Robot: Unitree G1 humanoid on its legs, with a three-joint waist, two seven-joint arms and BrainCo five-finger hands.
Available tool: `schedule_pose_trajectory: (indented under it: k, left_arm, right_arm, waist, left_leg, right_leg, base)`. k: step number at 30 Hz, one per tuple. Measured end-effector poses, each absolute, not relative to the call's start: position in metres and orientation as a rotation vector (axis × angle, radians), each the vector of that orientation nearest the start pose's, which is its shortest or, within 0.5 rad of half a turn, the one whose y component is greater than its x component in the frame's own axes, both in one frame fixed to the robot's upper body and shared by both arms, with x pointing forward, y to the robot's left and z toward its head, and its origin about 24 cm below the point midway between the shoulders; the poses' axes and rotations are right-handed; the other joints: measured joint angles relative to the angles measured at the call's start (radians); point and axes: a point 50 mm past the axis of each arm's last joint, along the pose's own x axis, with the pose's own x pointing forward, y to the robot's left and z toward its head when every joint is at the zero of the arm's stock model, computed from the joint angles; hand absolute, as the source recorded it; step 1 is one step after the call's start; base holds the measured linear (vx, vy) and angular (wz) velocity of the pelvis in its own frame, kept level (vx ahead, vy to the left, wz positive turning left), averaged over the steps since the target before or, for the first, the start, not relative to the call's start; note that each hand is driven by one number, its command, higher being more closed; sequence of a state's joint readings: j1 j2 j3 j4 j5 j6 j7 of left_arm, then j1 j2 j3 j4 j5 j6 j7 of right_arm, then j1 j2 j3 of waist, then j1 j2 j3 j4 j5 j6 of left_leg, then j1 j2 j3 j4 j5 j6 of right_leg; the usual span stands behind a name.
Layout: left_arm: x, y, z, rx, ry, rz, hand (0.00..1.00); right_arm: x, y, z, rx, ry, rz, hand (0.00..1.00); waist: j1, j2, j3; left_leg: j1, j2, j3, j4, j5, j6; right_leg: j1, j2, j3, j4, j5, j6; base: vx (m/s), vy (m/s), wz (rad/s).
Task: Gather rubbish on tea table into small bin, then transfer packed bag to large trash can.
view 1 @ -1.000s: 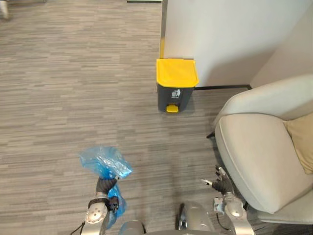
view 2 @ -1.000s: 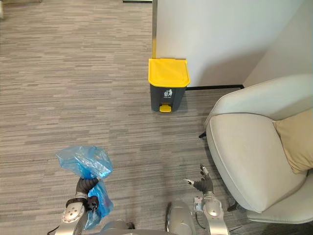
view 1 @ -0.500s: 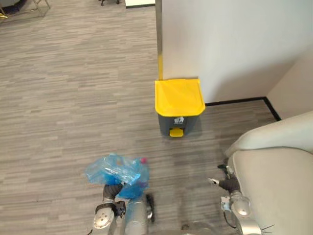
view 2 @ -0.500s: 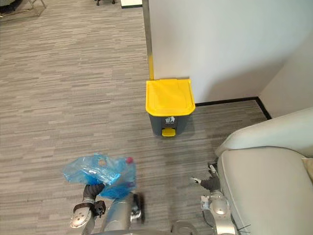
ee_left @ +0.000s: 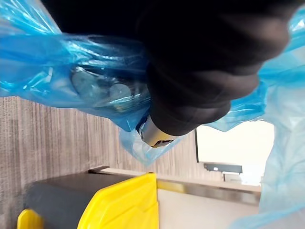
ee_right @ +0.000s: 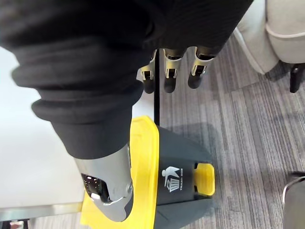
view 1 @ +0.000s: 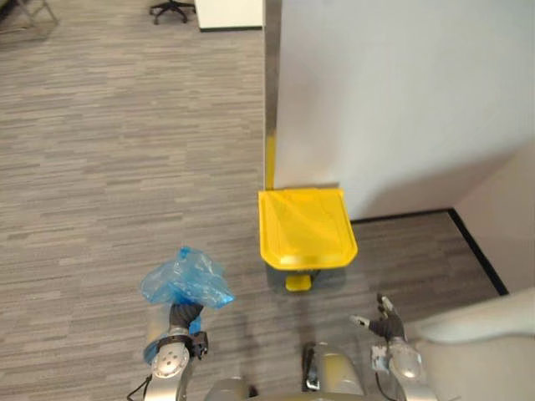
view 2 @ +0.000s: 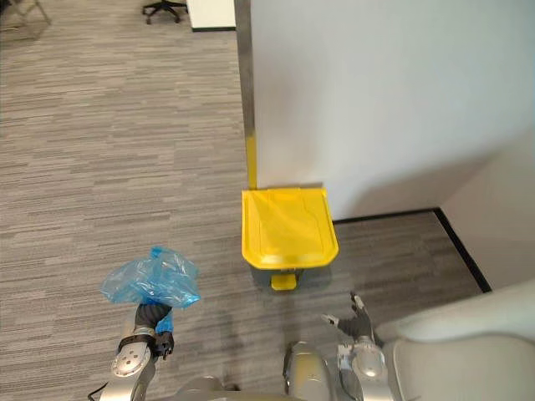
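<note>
My left hand point(view 1: 184, 316) is shut on the gathered neck of a blue plastic rubbish bag point(view 1: 185, 280), holding it up above the carpet at the lower left. In the left wrist view the bag point(ee_left: 57, 67) wraps round my curled fingers. The large trash can point(view 1: 305, 227), dark grey with a closed yellow lid and a yellow pedal point(view 1: 298, 284), stands against the wall just ahead, right of the bag. My right hand point(view 1: 383, 324) hangs open and empty at the lower right, its fingers point(ee_right: 167, 71) relaxed above the carpet.
A white wall point(view 1: 401, 92) with a metal corner strip rises behind the can. The edge of a cream armchair point(view 1: 476, 326) sits at the lower right. An office chair base point(view 1: 171, 10) stands far off on the grey striped carpet.
The camera has moved forward: the trash can looms nearer and lower in view, and the armchair has slid off to the lower right. The bag stays in my left hand.
</note>
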State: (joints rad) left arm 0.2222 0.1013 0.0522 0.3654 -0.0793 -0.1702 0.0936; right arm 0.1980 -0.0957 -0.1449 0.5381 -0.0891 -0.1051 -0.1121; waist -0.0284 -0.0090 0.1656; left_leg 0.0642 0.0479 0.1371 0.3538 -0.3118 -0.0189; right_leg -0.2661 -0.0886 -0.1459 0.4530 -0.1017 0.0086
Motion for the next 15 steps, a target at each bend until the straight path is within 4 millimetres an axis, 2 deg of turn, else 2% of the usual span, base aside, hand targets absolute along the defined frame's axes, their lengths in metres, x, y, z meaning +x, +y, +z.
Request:
schedule_pose_trajectory:
  k: [1, 2, 3, 4, 5, 6, 7, 9, 10, 11, 13, 15]
  left_arm:
    - [0.17, 0.205, -0.066, 0.04, 0.403, 0.236, 1.0]
    - [0.17, 0.204, -0.063, 0.038, 0.386, 0.234, 1.0]
    - [0.171, 0.204, -0.062, 0.033, 0.382, 0.238, 1.0]
    - [0.171, 0.201, -0.063, 0.021, 0.382, 0.238, 1.0]
    - [0.168, 0.199, -0.063, 0.011, 0.385, 0.239, 1.0]
    - [0.167, 0.198, -0.064, 0.007, 0.388, 0.24, 1.0]
    - [0.165, 0.196, -0.065, 0.0, 0.395, 0.237, 1.0]
    - [0.163, 0.193, -0.067, -0.004, 0.403, 0.23, 1.0]
    - [0.163, 0.191, -0.067, -0.009, 0.404, 0.226, 1.0]
    - [0.163, 0.192, -0.068, -0.005, 0.41, 0.226, 1.0]
    - [0.162, 0.19, -0.07, -0.005, 0.421, 0.215, 1.0]
    - [0.163, 0.189, -0.071, -0.001, 0.421, 0.194, 1.0]
  right_arm:
    - [0.146, -0.225, -0.097, -0.184, 0.626, -0.296, 0.0]
    - [0.147, -0.226, -0.095, -0.182, 0.613, -0.302, 0.0]
    - [0.147, -0.227, -0.094, -0.181, 0.608, -0.305, 0.0]
    - [0.147, -0.226, -0.093, -0.179, 0.605, -0.305, 0.0]
    - [0.149, -0.225, -0.09, -0.169, 0.586, -0.308, 0.0]
    - [0.15, -0.224, -0.089, -0.165, 0.575, -0.311, 0.0]
    - [0.152, -0.225, -0.086, -0.161, 0.559, -0.315, 0.0]
    - [0.156, -0.23, -0.083, -0.163, 0.538, -0.344, 0.0]
    - [0.156, -0.235, -0.082, -0.154, 0.535, -0.371, 0.0]
    - [0.154, -0.234, -0.085, -0.136, 0.55, -0.382, 0.0]
    - [0.146, -0.232, -0.09, -0.123, 0.582, -0.39, 0.0]
    - [0.143, -0.232, -0.092, -0.118, 0.592, -0.396, 0.0]
  waist:
    - [0.006, 0.014, -0.01]
    - [0.015, 0.019, -0.009]
    - [0.015, 0.024, -0.005]
    - [0.015, 0.025, -0.004]
    - [0.028, 0.02, -0.001]
    - [0.037, 0.015, 0.0]
    - [0.045, 0.005, -0.006]
    - [0.045, 0.015, -0.012]
    - [0.042, 0.036, -0.016]
    - [0.045, 0.028, -0.018]
    - [0.042, 0.01, -0.033]
    - [0.042, 0.007, -0.035]
  left_leg:
    - [0.001, 0.022, 0.001, 0.005, 0.004, -0.007]
    - [-0.016, 0.042, 0.001, 0.072, 0.017, -0.028]
    - [-0.042, 0.059, 0.002, 0.143, 0.024, -0.041]
    - [-0.087, 0.082, 0.005, 0.255, 0.047, -0.078]
    - [-0.127, 0.121, 0.026, 0.345, 0.027, -0.057]
    - [-0.133, 0.128, 0.036, 0.348, 0.018, -0.043]
    - [-0.149, 0.13, 0.044, 0.315, 0.007, -0.024]
    - [-0.159, 0.126, 0.042, 0.126, 0.024, -0.035]
    - [-0.159, 0.129, 0.038, 0.001, 0.109, -0.044]
    - [-0.14, 0.127, 0.042, -0.011, 0.106, -0.052]
    - [-0.111, 0.103, 0.079, -0.061, 0.112, -0.045]
    - [-0.094, 0.089, 0.104, -0.078, 0.113, -0.042]
  right_leg:
    - [0.01, 0.009, -0.012, -0.005, -0.01, -0.007]
    - [0.042, 0.016, -0.032, -0.03, -0.047, -0.011]
    - [0.066, 0.023, -0.047, -0.048, -0.054, -0.015]
    - [0.103, 0.032, -0.053, -0.074, -0.058, -0.02]
    - [0.16, 0.042, -0.054, -0.114, -0.061, -0.027]
    - [0.176, 0.042, -0.052, -0.123, -0.063, -0.029]
    - [0.191, 0.038, -0.042, -0.138, -0.063, -0.029]
    - [0.196, 0.038, -0.031, -0.146, -0.062, -0.027]
    - [0.195, 0.055, -0.025, -0.146, -0.065, -0.016]
    - [0.195, 0.051, -0.006, -0.145, -0.07, -0.005]
    - [0.2, 0.033, 0.023, -0.178, -0.059, 0.015]
    - [0.21, 0.024, 0.045, -0.207, -0.049, 0.032]
  base:
    - [0.45, -0.192, 0.35]
    - [0.36, -0.183, 0.29]
    - [0.36, -0.204, 0.42]
    - [0.31, -0.132, 0.21]
    - [0.25, -0.09, 0.04]
    - [0.33, -0.064, -0.22]
    - [0.23, 0.001, -0.31]
    - [0.24, 0.059, -0.3]
    - [0.16, 0.117, -0.29]
    - [0.19, 0.141, -0.33]
    - [0.15, 0.147, -0.36]
    - [0.1, 0.127, -0.35]
